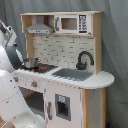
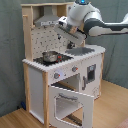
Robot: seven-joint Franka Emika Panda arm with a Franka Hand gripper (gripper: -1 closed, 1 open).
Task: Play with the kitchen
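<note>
Fingers: state cannot be told; the gripper [image 2: 64, 26] is seen only as a light grey block with dark finger parts at the wrist end, no gap or pads resolved. In the second exterior view it hangs at approx. 12 o'clock above the stove [image 2: 50, 60], just right of the grey hood [image 2: 46, 21] and in front of the pegboard back [image 2: 45, 41]. The first exterior view shows white arm links at 9 o'clock; the gripper itself is only partly visible there.

Task item: the kitchen [image 1: 65, 75] stands on the wood floor against a grey backdrop, filling frame centre in both exterior views.

Hazards (judgement):
- Hood edge close left of the wrist. A leftward or inward move may strike it; cause: tight clearance betw. hood and back panel.
- The pot [image 2: 49, 56] sits on the stove at approx. 7 o'clock below the gripper. A fast descent could knock it off.
- The oven door [image 2: 70, 102] is swung open toward the front; a low sweep of the arm could catch it.

Surroundings: sink [image 1: 74, 74] w/ black faucet [image 1: 84, 59] at its 1 o'clock; microwave [image 1: 72, 23] on the top shelf. The faucet obstructs travel from stove toward the sink side.
</note>
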